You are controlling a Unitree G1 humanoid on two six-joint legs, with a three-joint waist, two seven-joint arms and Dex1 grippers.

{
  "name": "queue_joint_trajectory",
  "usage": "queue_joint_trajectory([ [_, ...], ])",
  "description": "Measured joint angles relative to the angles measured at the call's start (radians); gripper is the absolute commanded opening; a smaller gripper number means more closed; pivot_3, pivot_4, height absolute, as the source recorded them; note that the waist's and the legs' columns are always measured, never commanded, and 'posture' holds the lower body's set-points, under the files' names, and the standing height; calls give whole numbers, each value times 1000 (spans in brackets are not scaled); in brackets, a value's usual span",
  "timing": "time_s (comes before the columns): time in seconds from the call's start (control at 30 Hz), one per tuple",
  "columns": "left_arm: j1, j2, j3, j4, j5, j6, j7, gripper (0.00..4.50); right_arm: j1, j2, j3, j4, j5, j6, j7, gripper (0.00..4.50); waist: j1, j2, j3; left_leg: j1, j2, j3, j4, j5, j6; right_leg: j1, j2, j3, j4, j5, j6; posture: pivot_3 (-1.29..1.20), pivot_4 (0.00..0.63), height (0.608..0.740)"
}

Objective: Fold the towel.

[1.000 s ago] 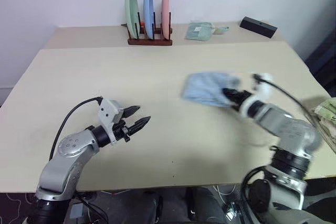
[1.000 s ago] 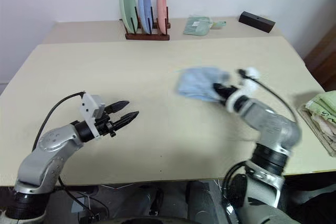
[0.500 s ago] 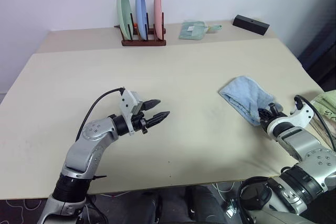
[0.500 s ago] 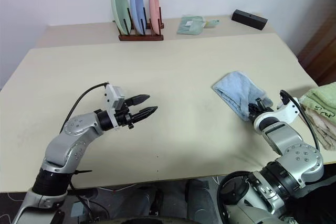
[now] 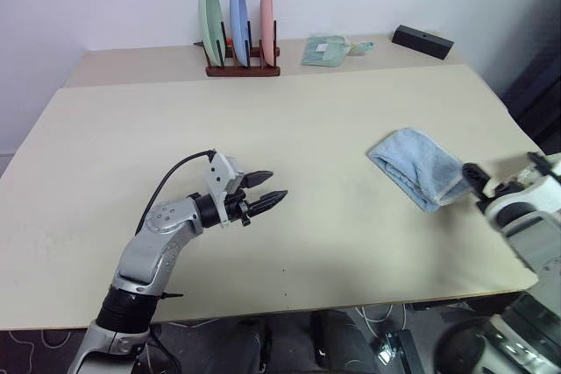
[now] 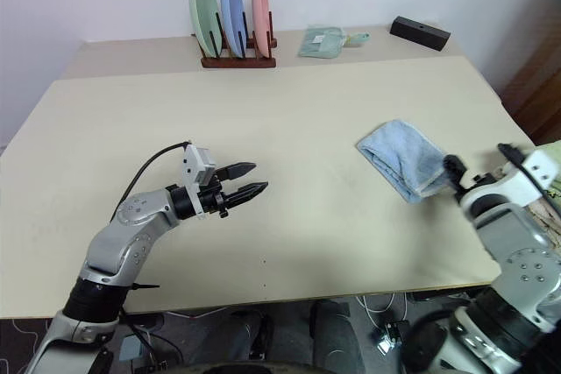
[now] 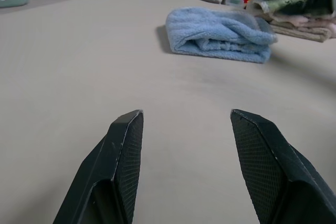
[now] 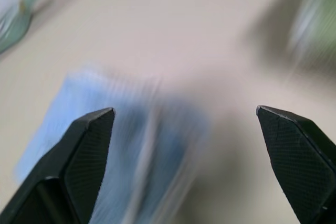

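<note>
The right wrist view is smeared by motion: the towel reads there as a pale blue blur between two widely spread black fingers, and nothing finer can be made out. In the head views the right end effector sits at the right edge of the counter, its arm partly cut off by the picture's border and its fingertips small and hard to separate; the wrist view settles that its fingers stand wide apart with nothing between them. A pale green folded stack at the far right edge is mostly cropped.

The towel lies folded on the right half of the counter, a light-blue bundle with its nearer corner just beside the right end effector, though whether they touch cannot be told. The left end effector hovers above the middle of the counter, well apart from the towel, pointing towards it, fingers parted and empty. From the left wrist view the towel shows its rolled fold edge facing the camera.

At the far side stand a plate rack holding three upright plates, a small mint-green dustpan and brush and a black box.
</note>
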Motion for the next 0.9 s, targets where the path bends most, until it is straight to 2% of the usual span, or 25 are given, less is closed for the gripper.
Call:
queue_joint_trajectory([
  [0.07,0,0,12,12,5,-12,17,2694,30,-63,85,3,-64,-84,67,4462,-3,0,0,0,0,0,0,0,0,0,0,0,0,0,0,0,150,737],
  [0.2,9,32,97,84,71,-80,108,2694,25,-246,466,-6,-213,-337,383,4462,-9,0,1,2,4,2,0,-1,-2,0,4,1,0,0,0,0,150,737],
  [0.3,32,56,163,109,105,-114,163,2694,-9,-225,654,43,-254,-472,540,4462,3,-2,1,0,5,0,0,-1,-3,0,5,0,-1,0,0,0,150,737],
  [0.43,80,77,207,109,127,-130,195,2694,-78,-175,722,224,-295,-605,646,4462,28,-4,2,-2,2,0,3,-2,-1,1,4,1,-3,0,0,0,150,737],
  [0.67,154,95,260,16,131,-125,241,2694,-138,-158,808,493,-395,-806,803,4462,25,-5,3,-1,3,0,2,-2,-1,1,4,1,-3,0,0,0,150,737],
  [0.9,180,94,279,-70,130,-73,284,2694,-205,-154,823,586,-451,-884,857,4462,24,-5,3,0,4,0,2,-3,-2,0,5,1,-2,0,-1,0,150,737],
])
